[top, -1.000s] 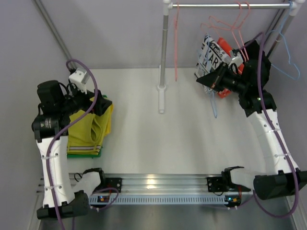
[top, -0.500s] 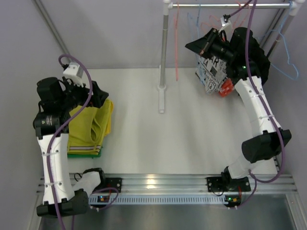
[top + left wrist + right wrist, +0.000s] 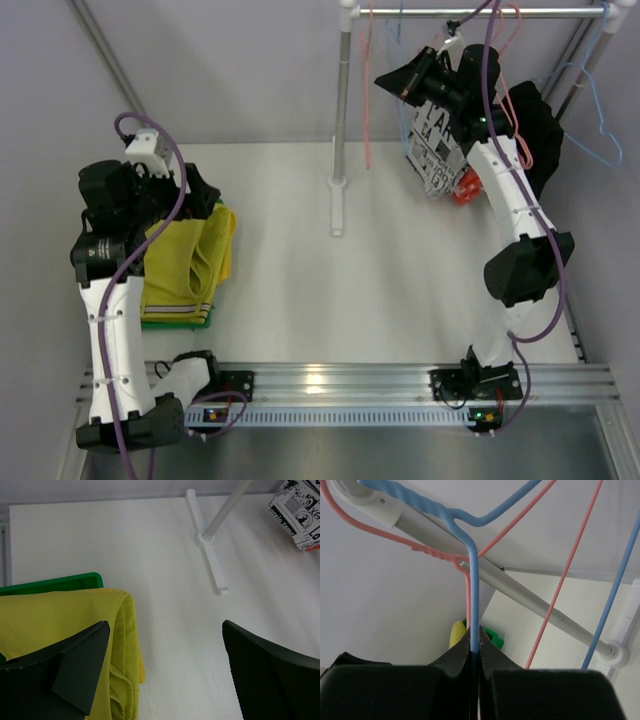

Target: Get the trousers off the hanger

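Observation:
The trousers lie folded at the table's left: an olive-yellow pair [image 3: 178,268] with a bright golden yellow pair [image 3: 226,245] at its right edge. In the left wrist view the yellow cloth [image 3: 60,620] is at the left. My left gripper [image 3: 203,197] is open and empty well above the stack's far right edge [image 3: 165,670]. My right gripper [image 3: 392,82] is raised near the rail [image 3: 480,12] and shut on a shoulder of a blue wire hanger [image 3: 472,580]. The hanger's hook is up by the rail and carries no cloth.
A green tray [image 3: 176,322] lies under the trousers. Black-and-white printed cloth [image 3: 437,152] and a red-orange garment [image 3: 462,187] hang at the back right. Pink hangers [image 3: 367,90] and another blue hanger [image 3: 603,125] hang from the rail. The rack's post [image 3: 341,120] stands at centre back.
My right arm has risen from beside the printed cloth up to the rail, carrying the blue hanger. My left gripper has shifted slightly sideways above the yellow stack.

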`<move>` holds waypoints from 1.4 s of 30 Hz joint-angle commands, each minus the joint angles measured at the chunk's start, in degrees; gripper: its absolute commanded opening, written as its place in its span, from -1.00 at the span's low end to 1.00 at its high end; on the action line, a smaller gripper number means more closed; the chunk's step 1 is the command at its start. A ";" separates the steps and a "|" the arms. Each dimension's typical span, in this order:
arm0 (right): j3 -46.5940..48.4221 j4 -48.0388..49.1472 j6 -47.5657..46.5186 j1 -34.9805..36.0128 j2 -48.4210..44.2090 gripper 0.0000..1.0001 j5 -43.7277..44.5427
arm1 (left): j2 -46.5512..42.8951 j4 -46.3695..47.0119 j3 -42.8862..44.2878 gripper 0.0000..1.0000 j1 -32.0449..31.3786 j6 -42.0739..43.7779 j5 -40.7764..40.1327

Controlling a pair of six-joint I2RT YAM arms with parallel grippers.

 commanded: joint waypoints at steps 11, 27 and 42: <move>-12.70 4.53 -1.61 0.76 -15.74 0.54 -1.20 | 0.76 -1.72 -0.01 0.98 -0.10 4.17 0.01; -50.12 -11.73 -29.81 -0.56 -59.77 0.99 19.89 | -0.64 -2.51 -4.49 0.98 -0.01 13.40 -4.55; -63.08 -16.66 -37.74 -11.20 -83.36 0.99 17.71 | -8.29 -1.81 -10.82 0.98 -0.01 16.13 -11.67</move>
